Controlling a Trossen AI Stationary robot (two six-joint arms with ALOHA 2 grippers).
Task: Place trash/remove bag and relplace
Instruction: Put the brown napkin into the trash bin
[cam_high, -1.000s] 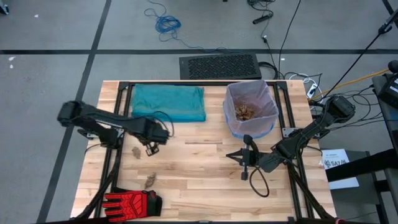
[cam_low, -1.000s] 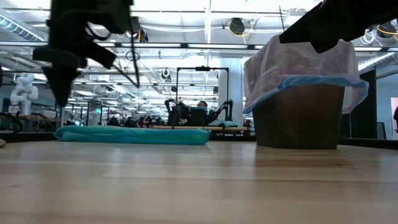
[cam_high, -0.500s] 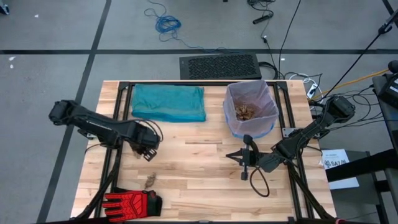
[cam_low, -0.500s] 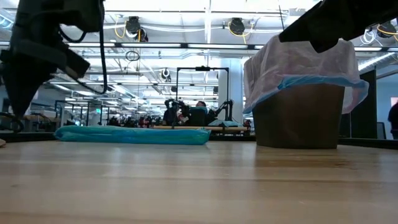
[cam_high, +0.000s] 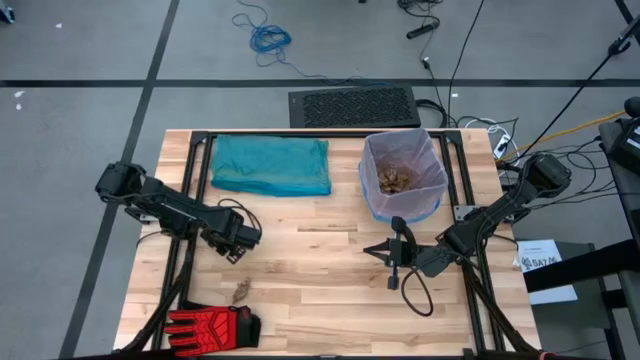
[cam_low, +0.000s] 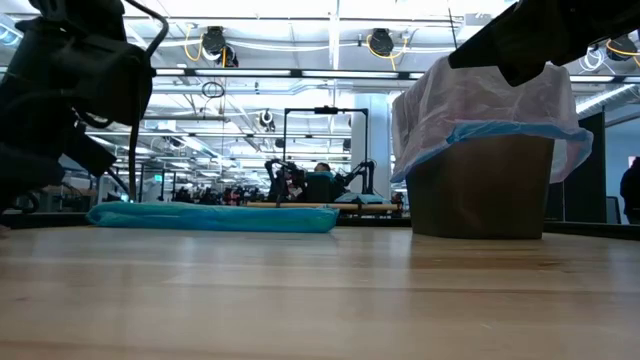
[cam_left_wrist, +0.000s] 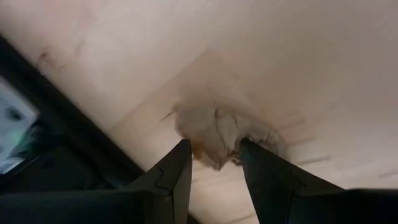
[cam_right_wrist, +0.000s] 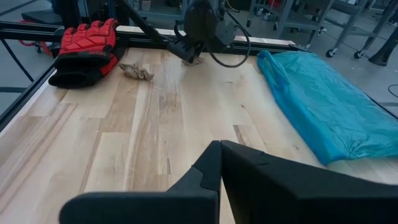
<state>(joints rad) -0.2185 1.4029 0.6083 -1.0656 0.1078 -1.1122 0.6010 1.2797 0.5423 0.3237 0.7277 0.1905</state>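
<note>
Since a second ago the left arm has swung back toward the desk's left side and dropped low, so the left tool (cam_high: 234, 251) now sits down at the desk (cam_high: 320, 290) over a wad (cam_left_wrist: 219, 135) of tan paper. From the left wrist, its two fingers (cam_left_wrist: 176, 176) stand parted, one on each side of the wad, with the tips close against its edges; whether they press it cannot be told. A second wad (cam_high: 241, 292) lies nearer the front edge, just beside a red-and-black glove (cam_high: 212, 326) at the front left corner. More wads lie inside the bin (cam_high: 402, 176) at the back right, which is lined with a pale pink bag (cam_low: 478, 95) whose blue rim folds over the brown wall. A folded teal bag (cam_high: 271, 165) lies flat at the back left, well apart from the bin. The right arm waits at the desk's right, and the right tool (cam_high: 396, 270) rests in front of the bin with its fingers (cam_right_wrist: 214, 174) pressed together on nothing. Beyond the desk, a black mat (cam_high: 353, 106) and a blue cable (cam_high: 269, 39) lie on the floor.
</note>
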